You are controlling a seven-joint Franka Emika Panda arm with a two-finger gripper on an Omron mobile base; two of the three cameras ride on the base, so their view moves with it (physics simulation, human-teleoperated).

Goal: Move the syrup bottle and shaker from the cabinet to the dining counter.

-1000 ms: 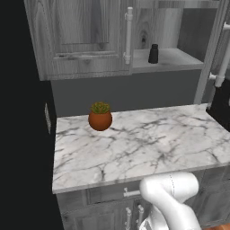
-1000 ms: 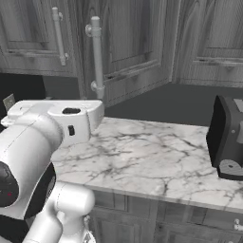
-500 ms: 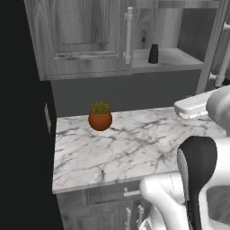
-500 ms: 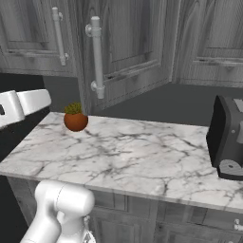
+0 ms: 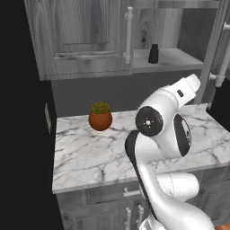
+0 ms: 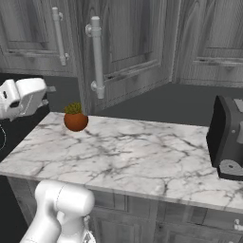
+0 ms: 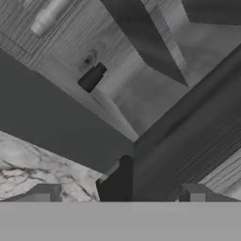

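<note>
**Shaker on the open cabinet shelf, fingers spread wide and empty**

Left base view: the white arm (image 5: pixel 164 134) rises from the lower right and folds over a white marble table (image 5: pixel 85 152) with grey veins, set on grey drawers. An orange plant pot (image 5: pixel 100 119) with a green tuft stands near the table's back edge, to the left of the arm. Above the table hangs the grey wood-grain cabinet (image 5: pixel 81 40), with a long silver bar handle (image 5: pixel 128 33) on its door edge. To the right of that handle the cabinet is open, and the small dark shaker (image 5: pixel 153 53) stands upright on the grey shelf inside, alone. A dark grey wall fills the space between cabinet and table; to the left of the table the room is black.

Right base view: the same table (image 6: pixel 142 156) runs across the picture, with the plant pot (image 6: pixel 75 119) near its back left corner. A dark appliance (image 6: pixel 228 137) sits on the table's right end. Panelled cabinet doors (image 6: pixel 137 42) hang above.

Hand view: the picture is rolled. The shaker (image 7: pixel 92 77) shows as a small dark shape on the shelf, well above the fingers (image 7: pixel 44 192), which stand wide apart with nothing between them. A corner of the marble table (image 7: pixel 28 169) lies at the lower left.
</note>
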